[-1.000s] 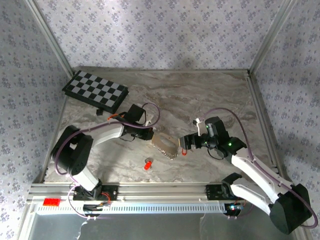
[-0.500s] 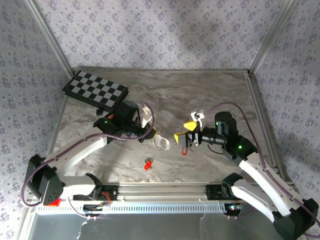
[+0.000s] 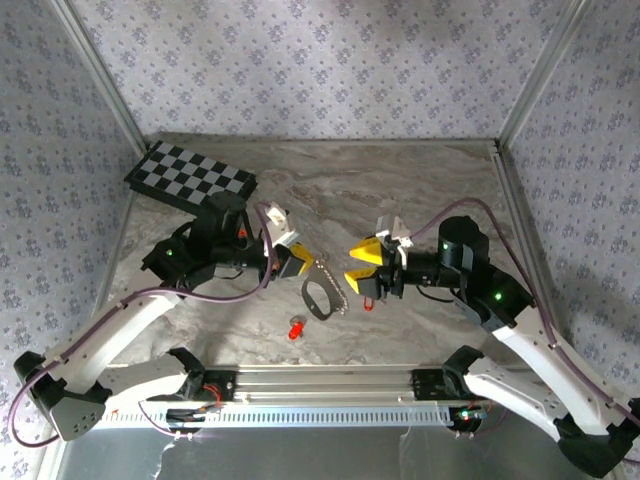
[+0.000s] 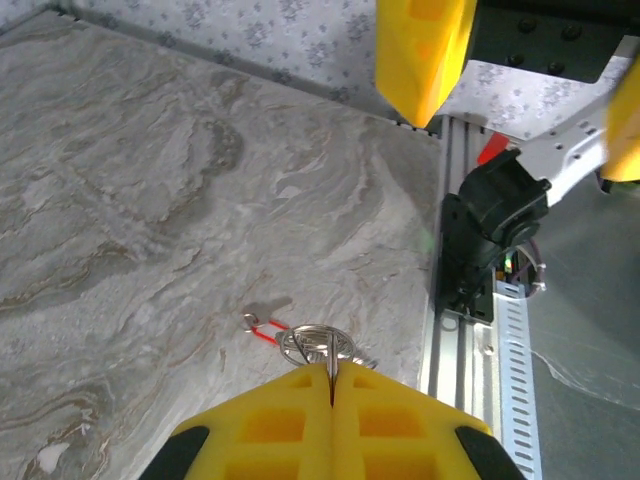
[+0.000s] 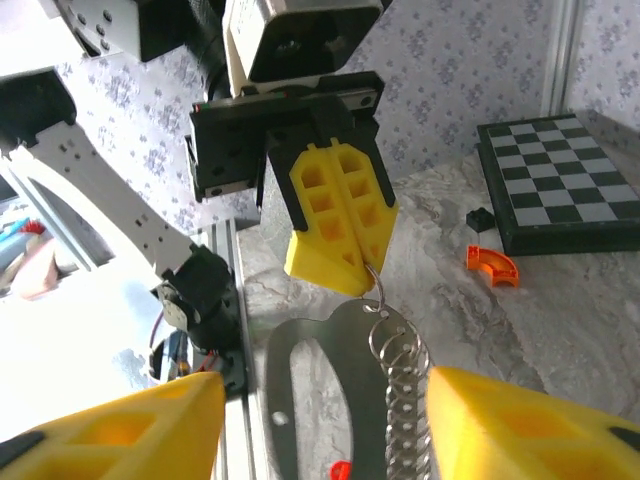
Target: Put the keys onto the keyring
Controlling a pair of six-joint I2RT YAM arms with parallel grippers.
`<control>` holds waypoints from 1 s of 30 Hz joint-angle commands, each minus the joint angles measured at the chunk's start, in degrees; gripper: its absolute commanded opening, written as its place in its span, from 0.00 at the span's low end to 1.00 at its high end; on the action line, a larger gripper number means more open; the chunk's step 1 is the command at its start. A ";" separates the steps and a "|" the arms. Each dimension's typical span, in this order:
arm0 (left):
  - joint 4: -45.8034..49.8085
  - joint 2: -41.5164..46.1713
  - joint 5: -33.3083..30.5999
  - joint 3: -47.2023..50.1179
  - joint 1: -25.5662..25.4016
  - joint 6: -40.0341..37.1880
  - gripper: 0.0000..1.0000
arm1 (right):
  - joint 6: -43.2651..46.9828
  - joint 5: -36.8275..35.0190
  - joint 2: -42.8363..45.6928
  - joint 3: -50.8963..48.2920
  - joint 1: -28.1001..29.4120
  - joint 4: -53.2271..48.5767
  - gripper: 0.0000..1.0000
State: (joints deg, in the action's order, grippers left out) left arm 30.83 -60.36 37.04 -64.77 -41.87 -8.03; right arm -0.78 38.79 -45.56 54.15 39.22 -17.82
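Nearest: a loose key (image 3: 295, 328), red-headed, lies on the tabletop (image 3: 420, 200) close to the rail (image 3: 330, 380). It is apart from both arms and not yet threaded.
Next: a second key (image 3: 372, 302), also red, sits just under the right tool and seems to rest on the tabletop too.
Keyring: the keyring (image 5: 340, 322) hangs in the air between the two arms, clear of the tabletop, caught at its top end.
Long axis: it runs down from the pinch toward the tabletop. The loop's open face is turned to the right arm, and in the right wrist view the ridged edge is on the right.
Left tool: the left tool (image 4: 332, 380) is clenched on a thin ring at the keyring's top, likely to hold the loop steady for threading.
Right tool: the right tool (image 3: 360, 268) is partly open, its fingers apart and bare, facing the loop. It probably must grip the keyring first.
Farthest: a chessboard (image 3: 190, 182) lies well apart.
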 commanded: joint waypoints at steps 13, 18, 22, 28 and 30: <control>9.06 -1.95 0.10 -7.47 -4.36 -8.75 0.00 | 9.47 -4.93 -5.94 5.60 5.43 -6.69 0.42; 8.48 -2.03 -1.92 -7.39 -5.73 -9.41 0.00 | 9.74 -3.89 -6.75 5.66 5.53 -5.78 0.43; 8.46 -2.44 -2.32 -7.42 -6.22 -9.46 0.00 | 10.00 -3.06 -7.75 5.86 5.82 -5.79 0.43; 8.46 -2.96 -2.75 -7.38 -6.77 -9.55 0.00 | 10.09 -3.18 -8.18 5.36 6.59 -5.46 0.42; 6.66 -3.09 -2.85 -7.26 -6.83 -9.55 0.00 | 10.09 -3.23 -8.31 5.31 6.84 -5.35 0.41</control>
State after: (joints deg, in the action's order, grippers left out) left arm 39.22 -63.37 33.89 -70.08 -48.18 -16.32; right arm 8.49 34.79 -53.82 57.71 45.50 -23.11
